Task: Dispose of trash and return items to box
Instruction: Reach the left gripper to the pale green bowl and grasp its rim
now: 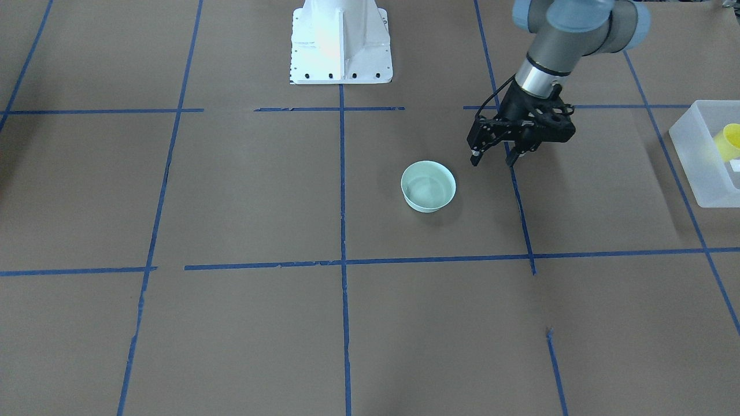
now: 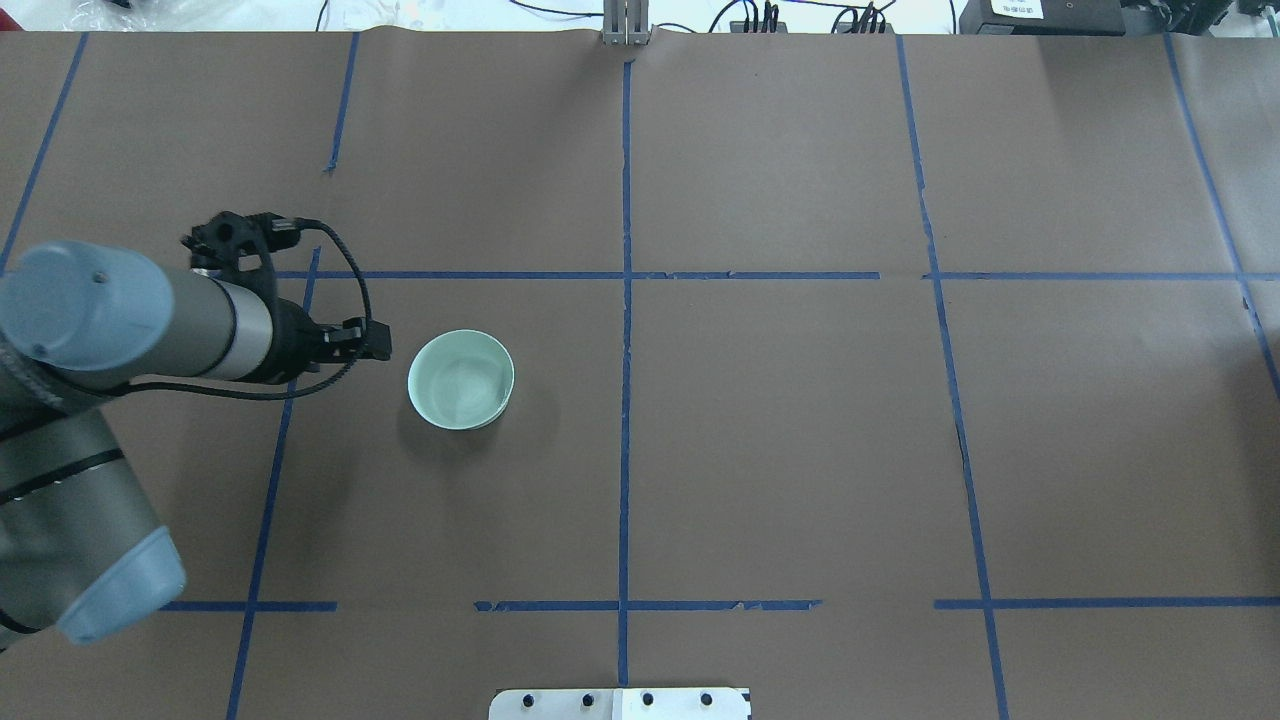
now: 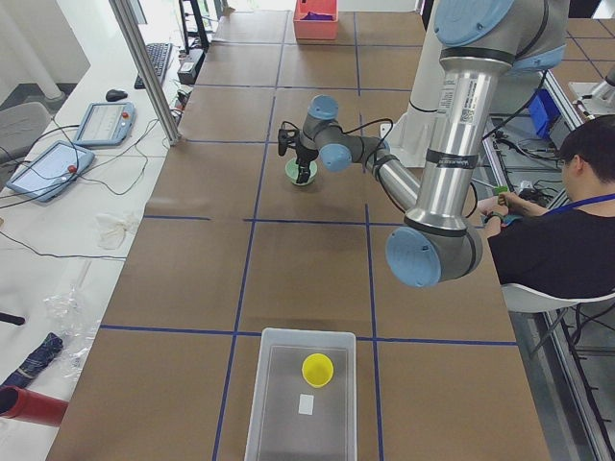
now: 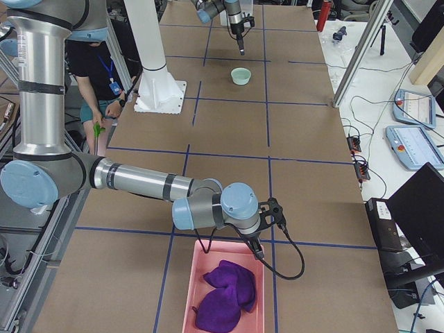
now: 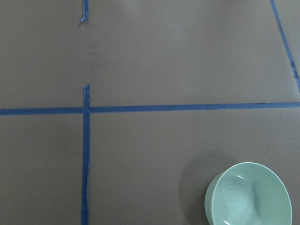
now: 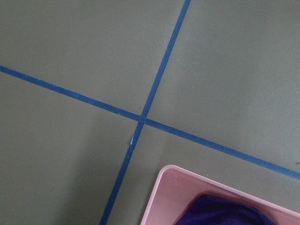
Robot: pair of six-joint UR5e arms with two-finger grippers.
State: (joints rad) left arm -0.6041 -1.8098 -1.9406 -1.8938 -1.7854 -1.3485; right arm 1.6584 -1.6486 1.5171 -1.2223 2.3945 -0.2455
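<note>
the left tool (image 1: 492, 160) hangs just beside the mint-green bowl (image 1: 428, 186), on the side of the bowl that faces the box (image 1: 696, 156). its two fingers point down, spread well apart, with nothing between them. the bowl stands upright on the surface (image 2: 800, 450), not touching the tool. the box lies well apart from the bowl, past the left tool, and the yellow cup (image 3: 318, 369) already sits inside it. the right tool (image 4: 258, 251) is well away from the bowl at the opposite end of the surface, over the rim of a pink tray (image 6: 178, 192) that holds a purple cloth (image 4: 223, 295). its fingers are open.

the likely next step is grasping the bowl, and the risk lies there. in the left wrist view the bowl sits low in a corner, not centred, so the tool looks offset from it. if it comes down from here, a fingertip could land on the rim rather than straddle the wall, and a light plastic bowl would probably tip or skid away. a pinch on the thin, sloped wall could also slip during the carry. at the box, a release over the cup could leave the bowl perched on it or knock the cup over.

count: one bowl, one cup, one box, one pink tray, one purple cloth, two tools.
</note>
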